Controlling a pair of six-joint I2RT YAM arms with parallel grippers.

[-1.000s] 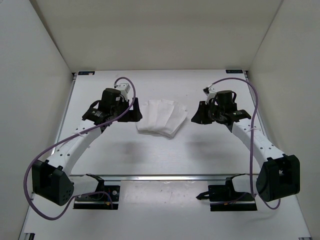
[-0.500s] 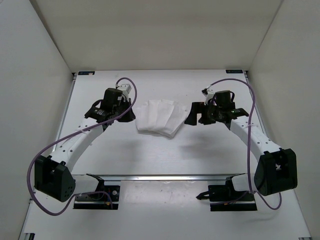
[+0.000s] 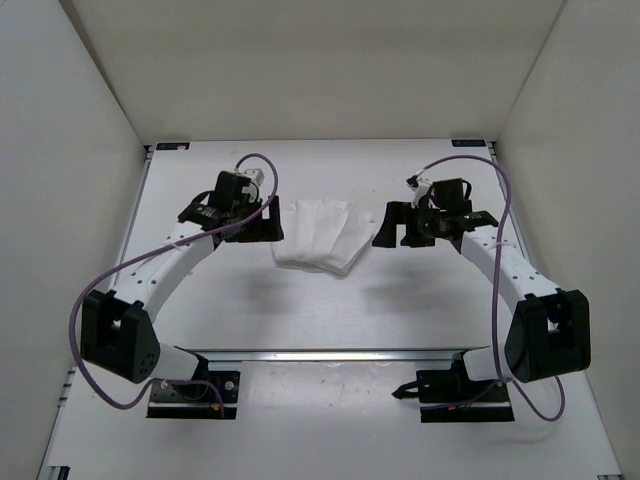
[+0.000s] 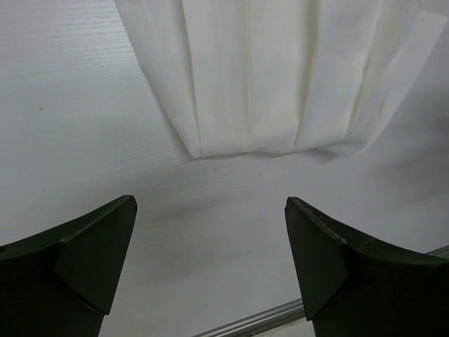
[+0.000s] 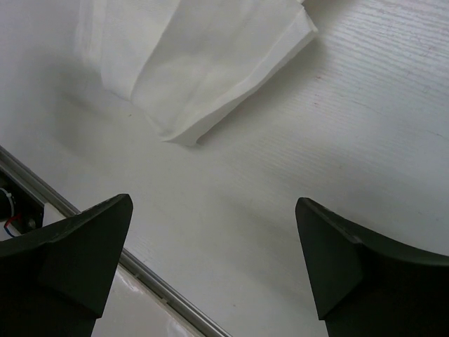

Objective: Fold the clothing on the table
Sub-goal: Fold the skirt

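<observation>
A silver rail (image 3: 330,353) edges the desk (image 3: 330,310) on its near side, with a white surface holding the arms' bases beyond it. Mid-desk, the left jaws and right jaws stand wide, holding nothing, flanking the clothing (image 3: 318,235): white, flat, fanned pleats. Walls (image 3: 320,70) close behind.

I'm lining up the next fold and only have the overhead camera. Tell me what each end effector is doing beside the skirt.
Observer: The left end effector is open, with its jaws spread wide. Only bare table shows between them, and nothing is held.
Operator: Now the right one.
Observer: The right end effector is open and empty too. The skirt lies ahead of it, with a gap between them.
Operator: Describe the skirt corner closest to it.
Observer: That corner shows several thin layers stacked on each other, so the fabric there is doubled over, not a single sheet.
</observation>
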